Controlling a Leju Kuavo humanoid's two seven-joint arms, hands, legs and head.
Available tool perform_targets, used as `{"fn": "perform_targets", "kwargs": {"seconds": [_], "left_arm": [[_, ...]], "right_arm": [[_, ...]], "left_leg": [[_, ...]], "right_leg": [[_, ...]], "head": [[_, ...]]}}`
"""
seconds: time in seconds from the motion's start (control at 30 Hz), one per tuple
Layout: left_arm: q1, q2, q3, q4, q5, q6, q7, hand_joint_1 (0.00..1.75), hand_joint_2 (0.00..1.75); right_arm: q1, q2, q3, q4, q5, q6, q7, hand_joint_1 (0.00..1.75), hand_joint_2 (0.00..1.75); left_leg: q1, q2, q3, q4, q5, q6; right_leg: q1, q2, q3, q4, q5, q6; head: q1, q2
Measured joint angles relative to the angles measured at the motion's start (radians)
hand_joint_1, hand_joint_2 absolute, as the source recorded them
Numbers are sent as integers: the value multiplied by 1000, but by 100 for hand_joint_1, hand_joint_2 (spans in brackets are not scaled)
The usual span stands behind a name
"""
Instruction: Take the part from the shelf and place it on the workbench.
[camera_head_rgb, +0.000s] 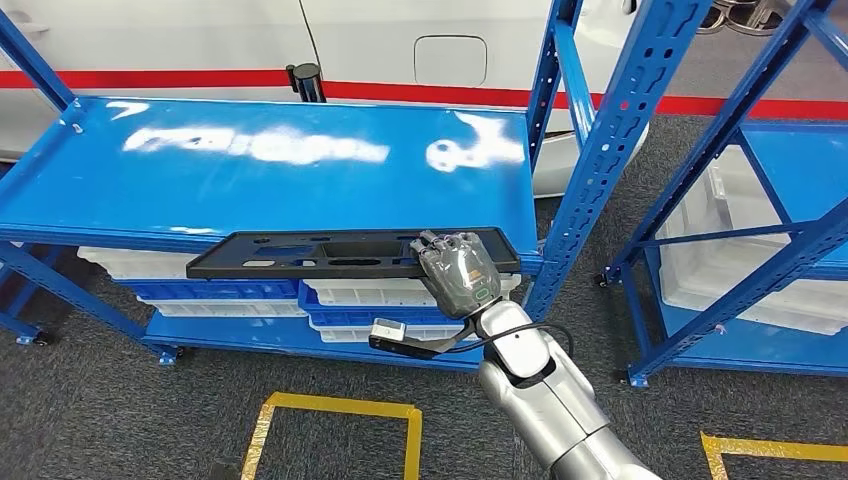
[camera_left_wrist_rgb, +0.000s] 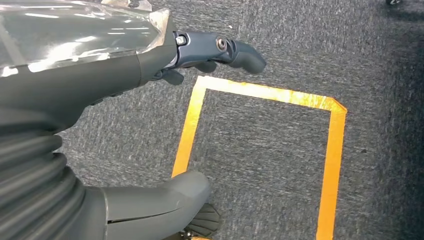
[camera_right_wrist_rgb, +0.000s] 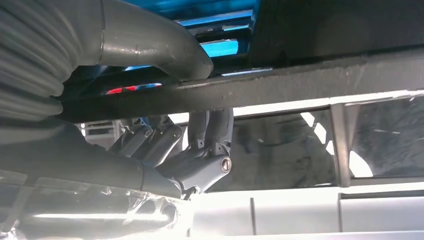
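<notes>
A long flat black plastic part (camera_head_rgb: 320, 254) with cut-outs lies along the front edge of the blue shelf (camera_head_rgb: 250, 170), sticking out past it. My right hand (camera_head_rgb: 458, 272) grips the part near its right end, fingers over the top. In the right wrist view the thumb (camera_right_wrist_rgb: 165, 45) lies on one face of the black part (camera_right_wrist_rgb: 300, 82) and the curled fingers (camera_right_wrist_rgb: 200, 150) on the other. My left hand (camera_left_wrist_rgb: 150, 125) hangs over the carpet with thumb and fingers apart, holding nothing.
White and blue bins (camera_head_rgb: 370, 300) fill the lower shelf. A second blue rack (camera_head_rgb: 760, 200) with a white bin stands at right, blue uprights (camera_head_rgb: 600, 160) between. Yellow tape squares (camera_head_rgb: 340, 430) mark the grey carpet. A white vehicle body is behind a red barrier belt.
</notes>
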Motion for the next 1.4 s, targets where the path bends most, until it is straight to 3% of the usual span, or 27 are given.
{"fn": "perform_targets", "kwargs": {"seconds": [0.07,0.1,0.2,0.23,0.27,0.3,0.33,0.4,0.47,0.57,0.6,0.67,0.73,0.77,0.8,0.83,0.9,0.97,1.03,1.1,1.13,1.2,1.27,1.3,1.33,1.4], "left_arm": [[2,0,0,0,0,0,0,0,175],[2,1,0,0,-1,0,0,0,175],[3,0,0,0,-3,0,1,0,175],[3,0,0,0,-4,0,1,0,175],[3,0,0,0,-4,0,1,0,175],[3,0,0,0,-4,0,1,0,175],[3,0,0,0,-5,0,1,0,175],[1,0,0,0,-5,0,1,0,175],[-1,0,0,-1,-6,0,1,0,175],[-1,0,0,-2,-5,-2,0,0,175],[0,-1,0,-2,-4,-2,0,0,175],[0,-1,1,-2,-1,-3,-1,0,175],[2,-1,1,-2,2,-2,-1,0,175],[3,-1,2,-2,3,-2,-2,0,175],[5,-2,3,-2,5,-2,-2,0,175],[6,-2,4,-2,5,-2,-2,0,175],[7,-2,5,-2,6,-2,-3,0,175],[7,-3,6,-2,8,-1,-6,0,175],[8,-5,9,-2,11,0,-10,0,175],[10,-4,14,-2,12,1,-13,0,175],[12,-3,16,-2,12,1,-14,0,175],[15,-2,19,-2,12,2,-15,0,175],[17,0,22,-2,12,2,-15,0,175],[19,1,23,-2,12,2,-15,0,175],[21,2,24,-2,12,1,-15,0,175],[21,2,25,-2,12,1,-15,0,175]], "right_arm": [[2,0,-1,-1,2,0,2,175,175],[2,0,-2,-1,3,0,3,175,175],[3,2,-3,-3,8,0,5,175,175],[5,2,-3,-3,10,1,6,175,175],[7,1,-3,-3,11,1,6,175,175],[10,1,-4,-3,13,1,7,175,175],[13,1,-4,-3,14,1,7,175,175],[16,1,-5,-4,14,2,8,175,175],[16,1,-6,-7,14,2,8,175,175],[17,0,-7,-9,14,2,7,175,175],[17,-1,-8,-9,12,1,5,175,175],[17,-4,-10,-8,7,0,-1,175,175],[17,-4,-12,-4,2,0,-7,175,175],[18,-4,-12,-2,0,-1,-9,175,175],[18,-5,-12,1,-2,-1,-11,175,175],[18,-4,-12,3,-2,-1,-13,175,175],[16,-4,-12,6,-3,-1,-15,175,175],[13,0,-12,6,-4,-1,-16,175,175],[8,4,-12,7,-8,-2,-17,175,175],[5,7,-12,8,-11,-2,-19,175,175],[4,10,-12,8,-13,-3,-19,175,175],[1,16,-12,8,-15,-3,-19,175,175],[2,20,-12,10,-16,-3,-19,175,175],[2,20,-12,11,-16,-3,-19,175,175],[3,20,-11,13,-16,-2,-19,175,175],[3,21,-10,14,-16,-2,-19,175,175]], "left_leg": [[5,-2,-7,8,0,-11],[8,-5,-15,23,-19,-17],[15,-11,-69,176,-145,-33],[16,-11,-86,238,-177,-37],[18,-11,-90,275,-186,-39],[20,-11,-78,280,-176,-40],[22,-11,-45,246,-152,-39],[24,-12,59,107,-118,-35],[19,-16,126,8,-119,-29],[9,-19,125,-15,-110,-10],[8,-17,121,-23,-98,0],[5,-13,106,-37,-70,19],[-5,-11,84,-37,-52,30],[-10,-11,74,-36,-45,33],[-14,-11,65,-35,-38,35],[-18,-11,58,-34,-32,36],[-26,-14,47,-32,-24,36],[-31,-15,39,-28,-16,31],[-30,-14,34,-26,-7,21],[-26,-16,27,-20,-11,9],[-23,-18,17,0,-30,0],[-12,-21,-21,94,-104,-17],[4,-21,-65,219,-171,-36],[13,-20,-69,249,-179,-46],[21,-20,-53,239,-167,-55],[37,-18,34,112,-115,-70]], "right_leg": [[-7,-1,-10,1,10,-22],[-11,-2,-15,0,17,-34],[-13,-3,-43,-1,42,-63],[-13,-3,-55,0,50,-65],[-12,-3,-66,0,59,-65],[-12,-3,-77,1,67,-62],[-13,-2,-86,1,75,-59],[-12,-1,-100,1,90,-49],[-10,-2,-104,-2,102,-34],[-9,-4,-106,-10,120,-9],[-8,-4,-114,-4,113,-7],[-3,-4,-150,69,56,-19],[-2,-3,-193,200,-21,-34],[-1,-3,-203,253,-43,-35],[1,-3,-194,266,-47,-32],[5,-3,-164,238,-37,-29],[16,-3,-63,96,-10,-33],[28,-5,9,-14,8,-47],[35,-6,19,-39,18,-58],[21,-6,16,-53,31,-71],[14,-7,13,-58,40,-80],[8,-8,2,-63,55,-89],[7,-9,-14,-62,66,-87],[5,-9,-22,-61,72,-83],[2,-10,-29,-58,76,-79],[-5,-9,-41,-50,82,-71]], "head": [[-3,0],[-5,0],[-11,0],[-12,0],[-12,0],[-12,0],[-13,0],[-13,0],[-11,0],[-10,0],[-9,0],[-4,0],[-1,0],[0,0],[1,0],[1,0],[2,0],[-2,0],[-3,0],[0,0],[-2,0],[-8,0],[-11,0],[-11,0],[-11,0],[-12,0]]}}
